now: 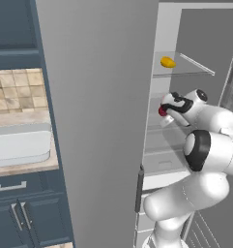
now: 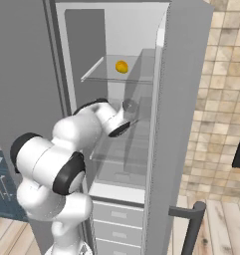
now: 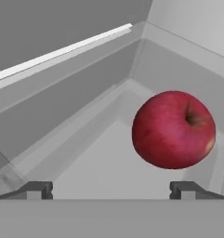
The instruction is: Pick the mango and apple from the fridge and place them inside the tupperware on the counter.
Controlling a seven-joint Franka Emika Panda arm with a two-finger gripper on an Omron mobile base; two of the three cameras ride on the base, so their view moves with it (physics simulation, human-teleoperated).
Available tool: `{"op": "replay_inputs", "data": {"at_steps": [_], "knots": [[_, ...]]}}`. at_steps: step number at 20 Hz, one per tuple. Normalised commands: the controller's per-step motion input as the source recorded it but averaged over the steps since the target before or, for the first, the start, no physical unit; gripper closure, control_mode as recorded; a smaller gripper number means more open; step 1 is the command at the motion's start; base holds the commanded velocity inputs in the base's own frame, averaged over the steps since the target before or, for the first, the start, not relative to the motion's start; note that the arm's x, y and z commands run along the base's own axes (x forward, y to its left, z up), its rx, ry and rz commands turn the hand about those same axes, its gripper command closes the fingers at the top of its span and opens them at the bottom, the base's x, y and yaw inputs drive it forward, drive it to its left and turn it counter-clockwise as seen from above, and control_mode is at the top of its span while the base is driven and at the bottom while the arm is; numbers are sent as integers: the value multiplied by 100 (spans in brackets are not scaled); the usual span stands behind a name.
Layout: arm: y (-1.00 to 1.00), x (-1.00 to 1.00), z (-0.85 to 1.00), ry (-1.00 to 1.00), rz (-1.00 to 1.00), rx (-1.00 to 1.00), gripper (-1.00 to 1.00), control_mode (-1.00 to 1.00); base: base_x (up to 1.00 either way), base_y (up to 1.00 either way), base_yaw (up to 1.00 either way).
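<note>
- Fingertips [image 3: 39, 189] at bottom of hand view sit wide apart w/ nothing between; end effector [image 3: 111, 190] is spread open, apple [image 3: 174, 128] just ahead of it, offset toward the right tip, not gripped.
- Apple: round, deep red, glossy, stem dimple facing upper right in hand view; no clear long axis.
- Left base view: end effector [image 1: 162, 112] inside fridge [image 1: 103, 121], red of apple [image 1: 162, 112] peeking at its tip, on a shelf below the mango.
- Mango [image 1: 167, 62]: yellow-orange oval on upper glass shelf, long axis roughly level, left-right.
- Right base view: mango [image 2: 121, 66] looks rounder; arm reaches into fridge [image 2: 181, 99] under its shelf.
- Left base view also has tupperware [image 1: 21, 145], pale, on worktop [image 1: 26, 167] left of fridge door.
</note>
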Motion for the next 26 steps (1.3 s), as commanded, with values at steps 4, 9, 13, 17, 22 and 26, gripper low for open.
{"op": "replay_inputs", "data": {"at_steps": [4, 9, 13, 17, 22, 26], "knots": [[-13, 45, 0, -1, 6, 0, -100, -100, 0, 0, 0], [-11, 50, 0, -2, 6, 0, -100, -100, 0, 0, 0], [-4, 45, -4, -2, 6, 0, -100, -100, 0, 0, 0], [0, 42, -19, -8, 4, 0, -100, -100, 0, 0, 0], [3, 53, -40, -13, 4, -5, -100, -100, 0, 0, 0], [44, 14, -89, -34, 1, -29, 100, -100, 0, 0, 0]]}}
